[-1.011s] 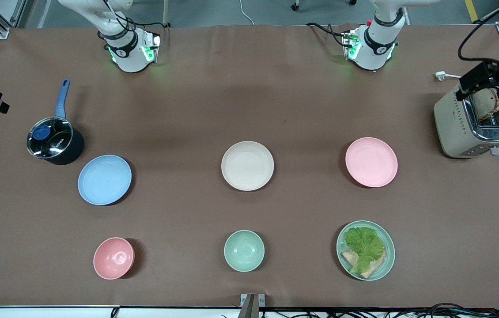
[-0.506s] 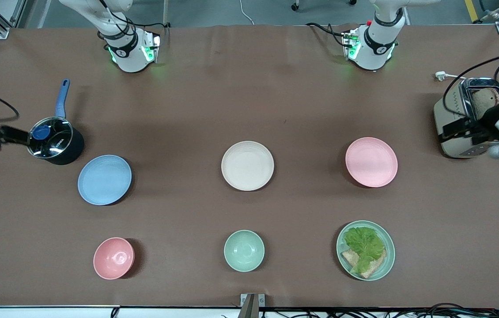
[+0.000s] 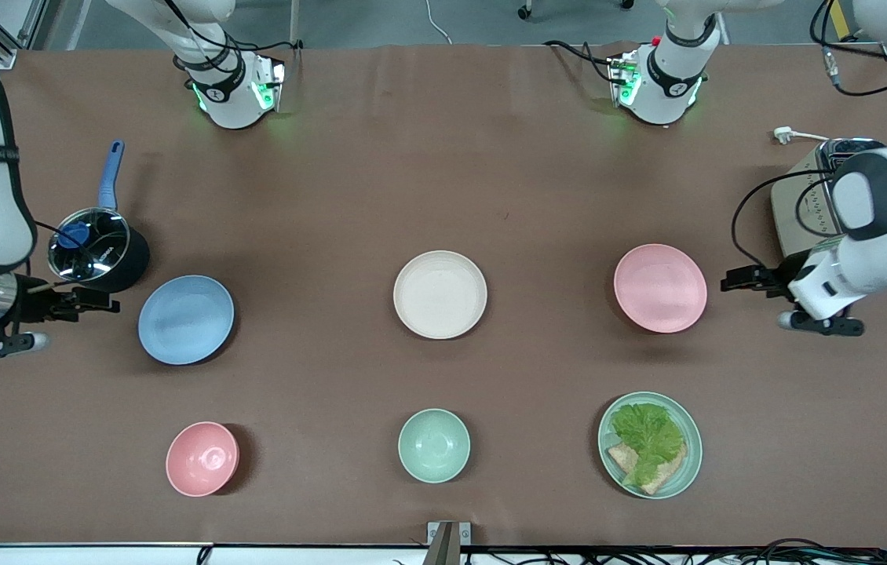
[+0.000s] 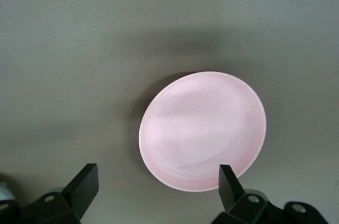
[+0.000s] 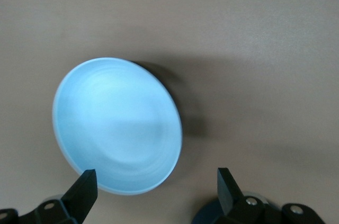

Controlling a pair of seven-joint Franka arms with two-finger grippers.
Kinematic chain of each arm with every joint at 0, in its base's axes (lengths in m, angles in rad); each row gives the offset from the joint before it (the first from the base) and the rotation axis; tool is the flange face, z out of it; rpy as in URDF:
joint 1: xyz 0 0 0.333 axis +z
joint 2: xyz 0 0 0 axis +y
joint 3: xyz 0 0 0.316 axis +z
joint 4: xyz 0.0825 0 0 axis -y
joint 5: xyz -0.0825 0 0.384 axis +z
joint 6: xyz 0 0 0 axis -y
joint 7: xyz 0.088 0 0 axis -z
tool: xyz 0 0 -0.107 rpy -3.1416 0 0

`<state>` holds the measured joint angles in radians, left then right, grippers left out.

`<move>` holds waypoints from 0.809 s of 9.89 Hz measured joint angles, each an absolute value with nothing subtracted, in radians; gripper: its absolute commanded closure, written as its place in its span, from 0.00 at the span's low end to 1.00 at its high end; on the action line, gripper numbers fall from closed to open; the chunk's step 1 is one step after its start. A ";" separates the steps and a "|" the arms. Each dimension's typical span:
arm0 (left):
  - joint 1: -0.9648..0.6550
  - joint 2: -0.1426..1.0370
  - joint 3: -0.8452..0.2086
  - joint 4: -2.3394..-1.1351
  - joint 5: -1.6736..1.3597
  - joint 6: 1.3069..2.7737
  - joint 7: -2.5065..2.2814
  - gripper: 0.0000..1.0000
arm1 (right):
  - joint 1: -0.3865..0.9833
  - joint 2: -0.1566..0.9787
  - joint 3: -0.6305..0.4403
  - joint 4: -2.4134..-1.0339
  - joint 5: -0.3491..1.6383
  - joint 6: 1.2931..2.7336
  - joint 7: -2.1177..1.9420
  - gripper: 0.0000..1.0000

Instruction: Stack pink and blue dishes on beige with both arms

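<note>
Front view showed nothing stacked yet: you had all three plates flat on the desk (image 3: 490, 157), each apart from the others. The beige plate (image 3: 439, 294) sat mid-desk, bare. The blue plate (image 3: 185, 319) lay toward the right arm's end, just beside the pot (image 3: 98, 251) and a bit nearer the camera than it. The pink plate (image 3: 659, 287) lay toward the left arm's end, near the toaster (image 3: 820, 212).

Your right tool (image 3: 98, 302) was still well above the desk, coming down just beside the blue plate's outer edge, fingers spread wide, nothing held; the right wrist view had the blue plate (image 5: 117, 125) ahead of the open fingers (image 5: 82, 192), no contact. Your left tool (image 3: 738, 281) hung just beside the pink plate's outer edge, also wide open and empty; the left wrist view showed the pink plate (image 4: 202, 130) ahead, one finger (image 4: 228, 179) overlapping its rim in the picture, contact not clear.

Done: only the approach, I'd say. Left: grip both rims, lift, carry to the beige plate, stack one on the other. The pink bowl (image 3: 202, 458), green bowl (image 3: 433, 445) and lettuce plate (image 3: 687, 471) sat nearer the camera, out of your way.
</note>
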<state>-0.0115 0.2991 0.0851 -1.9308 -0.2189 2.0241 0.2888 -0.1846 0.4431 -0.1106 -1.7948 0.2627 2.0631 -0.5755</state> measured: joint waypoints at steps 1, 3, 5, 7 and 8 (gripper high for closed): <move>-0.011 0.336 0.085 -1.936 -0.222 2.030 0.307 0.09 | -0.187 0.471 -0.112 -1.822 0.308 2.120 -0.622 0.00; -0.007 0.411 0.087 -1.940 -0.223 2.039 0.359 0.14 | -0.187 0.505 -0.111 -1.876 0.397 2.200 -0.703 0.00; 0.000 0.470 0.088 -1.940 -0.247 2.080 0.375 0.18 | -0.187 0.537 -0.112 -1.894 0.467 2.233 -0.740 0.04; -0.001 0.494 0.088 -1.941 -0.278 2.086 0.376 0.31 | -0.187 0.565 -0.112 -1.896 0.520 2.251 -0.791 0.17; 0.000 0.506 0.088 -1.941 -0.284 2.086 0.376 0.39 | -0.187 0.575 -0.112 -1.896 0.533 2.256 -0.805 0.25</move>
<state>-0.0004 0.5056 0.0877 -1.9406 -0.2838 2.0858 0.3763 -0.1872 0.5754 -0.1119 -1.8964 0.5332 2.2561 -0.8047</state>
